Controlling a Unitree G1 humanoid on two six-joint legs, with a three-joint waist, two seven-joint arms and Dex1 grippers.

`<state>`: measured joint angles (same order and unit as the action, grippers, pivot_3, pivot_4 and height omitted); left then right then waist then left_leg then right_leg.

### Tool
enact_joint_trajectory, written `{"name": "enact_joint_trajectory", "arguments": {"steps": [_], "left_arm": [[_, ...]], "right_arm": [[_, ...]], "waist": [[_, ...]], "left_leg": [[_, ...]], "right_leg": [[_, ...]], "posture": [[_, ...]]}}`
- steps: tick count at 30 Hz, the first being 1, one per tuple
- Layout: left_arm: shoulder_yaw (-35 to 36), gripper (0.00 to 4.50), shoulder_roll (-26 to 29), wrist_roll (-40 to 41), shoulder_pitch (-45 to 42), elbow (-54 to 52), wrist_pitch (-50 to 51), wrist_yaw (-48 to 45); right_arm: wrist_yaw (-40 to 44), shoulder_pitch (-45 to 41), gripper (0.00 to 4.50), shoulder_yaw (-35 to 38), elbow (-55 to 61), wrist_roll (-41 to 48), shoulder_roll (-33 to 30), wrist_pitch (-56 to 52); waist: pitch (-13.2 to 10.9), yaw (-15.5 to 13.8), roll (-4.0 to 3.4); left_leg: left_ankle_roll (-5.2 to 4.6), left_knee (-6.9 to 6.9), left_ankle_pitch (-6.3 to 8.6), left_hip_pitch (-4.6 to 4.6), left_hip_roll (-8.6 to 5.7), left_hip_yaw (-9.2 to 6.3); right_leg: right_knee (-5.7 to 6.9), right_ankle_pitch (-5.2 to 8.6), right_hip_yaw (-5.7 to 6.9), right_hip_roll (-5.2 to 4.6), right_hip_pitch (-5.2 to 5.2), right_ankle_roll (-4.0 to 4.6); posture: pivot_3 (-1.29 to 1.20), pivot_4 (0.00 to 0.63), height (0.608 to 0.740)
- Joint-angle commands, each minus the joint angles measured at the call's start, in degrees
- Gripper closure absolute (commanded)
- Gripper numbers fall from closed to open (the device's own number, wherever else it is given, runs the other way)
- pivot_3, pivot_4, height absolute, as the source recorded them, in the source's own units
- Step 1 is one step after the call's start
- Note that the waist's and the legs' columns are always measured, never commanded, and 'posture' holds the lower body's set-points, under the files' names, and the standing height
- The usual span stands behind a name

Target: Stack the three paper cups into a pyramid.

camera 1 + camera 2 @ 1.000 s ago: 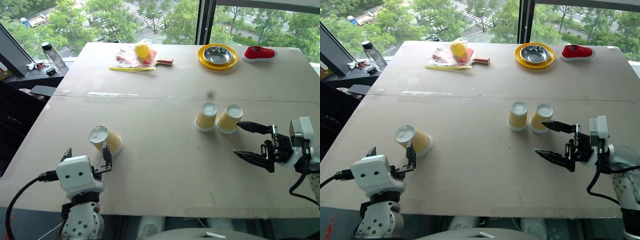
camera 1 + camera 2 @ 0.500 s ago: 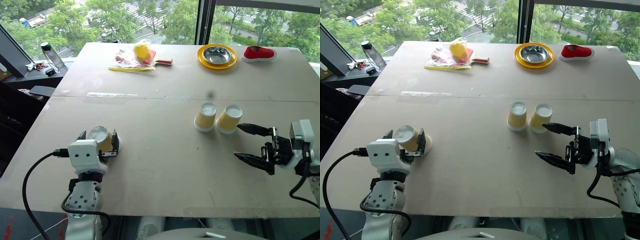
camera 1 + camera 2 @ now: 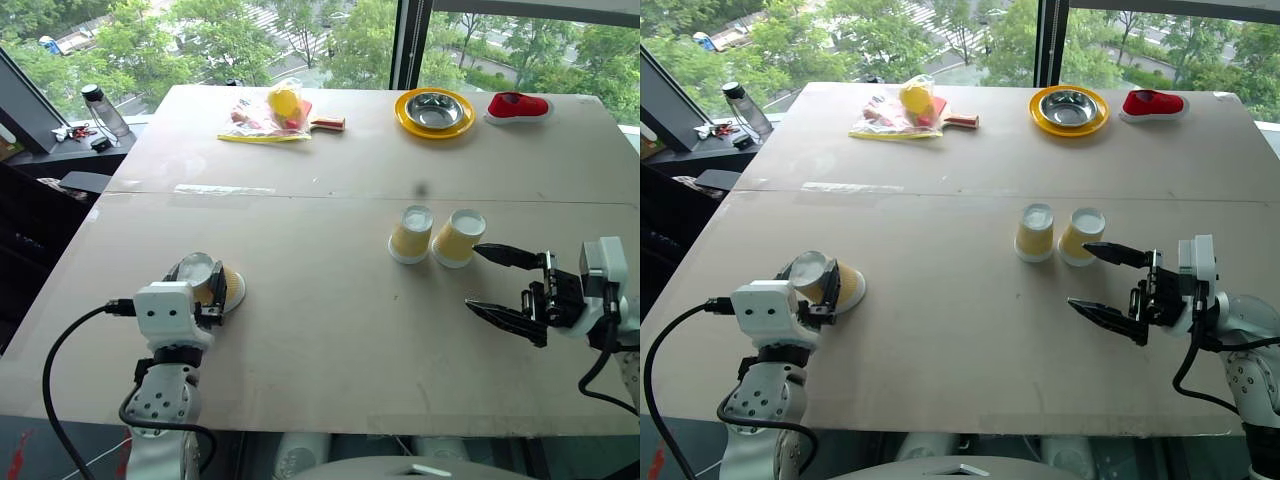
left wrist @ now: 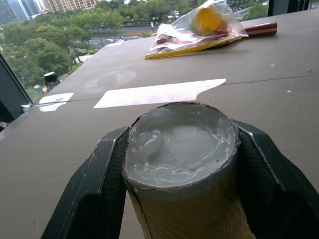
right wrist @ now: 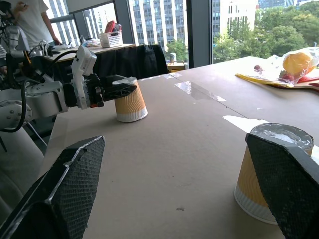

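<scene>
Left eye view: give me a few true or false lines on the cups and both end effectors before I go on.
1. The left end effector is closed on a cup. True.
2. That cup is lying on its side. False: it stands upside down, base up.
3. The right end effector is open and holds nothing. True.
4. The other two cups are stacked on each other. False: they stand side by side on the table.
5. The bowl sits on a yellow plate. True.

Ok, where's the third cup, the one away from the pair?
In the head views the third cup stands upside down near the table's front left, between the left gripper's fingers, well left of the pair.
</scene>
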<state>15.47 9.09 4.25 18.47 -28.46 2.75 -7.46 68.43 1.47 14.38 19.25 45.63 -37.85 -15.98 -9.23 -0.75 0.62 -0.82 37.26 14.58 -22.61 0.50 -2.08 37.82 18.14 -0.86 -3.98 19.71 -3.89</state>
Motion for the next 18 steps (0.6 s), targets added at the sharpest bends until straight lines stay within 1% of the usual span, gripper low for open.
{"name": "enact_joint_trajectory", "arguments": {"steps": [1,3,6,8,10,12,14,16,18], "left_arm": [[1.3,2.13,0.4,0.7,-0.1,-0.1,-0.7,0.3],[1.6,2.13,0.9,1.2,-1.3,0.2,-0.1,0.2],[2.0,2.13,2.9,2.8,-5.9,0.9,1.9,-0.7],[1.6,2.13,5.3,3.4,-10.8,2.6,2.7,-2.1],[0.1,2.13,8.7,5.8,-18.6,5.5,4.0,-6.1],[-3.3,2.13,11.3,9.5,-27.8,9.3,4.7,-13.3],[-6.6,2.13,13.0,10.1,-35.3,13.8,4.4,-18.2],[-9.7,2.13,13.0,10.9,-44.0,19.9,4.2,-22.7],[-12.6,2.13,11.6,12.0,-53.0,26.6,3.9,-27.2]], "right_arm": [[-0.1,0.4,0.0,1.7,2.1,1.3,-0.5,0.0],[-0.2,0.6,0.0,1.8,2.3,1.3,-0.5,0.0],[-0.7,0.8,0.0,2.2,2.8,1.7,-0.5,-0.1],[-1.2,1.0,0.0,2.6,3.2,1.8,-0.5,-0.2],[-2.1,1.5,0.0,3.2,3.9,2.2,-0.4,-0.4],[-3.5,1.9,0.0,4.1,4.4,2.8,-0.1,-0.5],[-4.9,1.8,0.0,5.2,4.5,3.6,0.2,-0.7],[-6.3,2.0,0.0,6.7,4.2,4.4,0.6,-0.6],[-7.2,3.0,0.0,8.2,4.2,4.7,1.2,-0.2]], "waist": [[0.0,0.0,0.0],[0.0,0.0,0.0],[0.0,-0.2,0.0],[0.0,-0.1,0.0],[0.0,-0.3,0.01],[0.0,-0.5,0.01],[0.0,-0.3,0.02],[0.0,-0.1,0.02],[0.0,0.0,0.03]], "left_leg": [[0.0,0.0,0.0,0.0,0.0,0.0],[0.0,0.0,0.0,0.0,0.0,0.0],[0.0,0.0,0.0,0.0,0.0,-0.04],[0.0,0.0,0.0,0.0,-0.01,-0.11],[0.0,0.01,0.0,0.0,-0.04,-0.1],[0.01,0.04,-0.01,-0.03,-0.12,-0.18],[0.02,0.09,-0.02,-0.07,-0.17,-0.21],[0.03,0.1,-0.02,-0.07,-0.25,-0.11],[0.04,0.1,-0.03,-0.09,-0.28,-0.11]], "right_leg": [[0.0,0.0,0.0,0.0,0.0,0.0],[0.0,0.0,0.0,0.0,0.0,0.0],[0.03,0.0,0.04,0.01,0.0,0.0],[0.06,0.0,0.13,0.02,0.0,0.0],[0.08,0.0,0.12,0.02,0.0,0.0],[0.11,-0.01,0.23,0.02,-0.01,-0.01],[0.11,-0.01,0.28,0.02,-0.01,-0.02],[0.07,-0.02,0.18,-0.01,-0.02,-0.03],[0.03,-0.01,0.16,-0.01,0.0,-0.06]], "posture": [[0.0,0.15,0.74],[0.0,0.15,0.74],[0.0,0.15,0.74],[0.0,0.15,0.74],[0.0,0.15,0.74],[0.0,0.15,0.74],[0.0,0.15,0.74],[0.0,0.15,0.74],[0.0,0.15,0.74]]}}
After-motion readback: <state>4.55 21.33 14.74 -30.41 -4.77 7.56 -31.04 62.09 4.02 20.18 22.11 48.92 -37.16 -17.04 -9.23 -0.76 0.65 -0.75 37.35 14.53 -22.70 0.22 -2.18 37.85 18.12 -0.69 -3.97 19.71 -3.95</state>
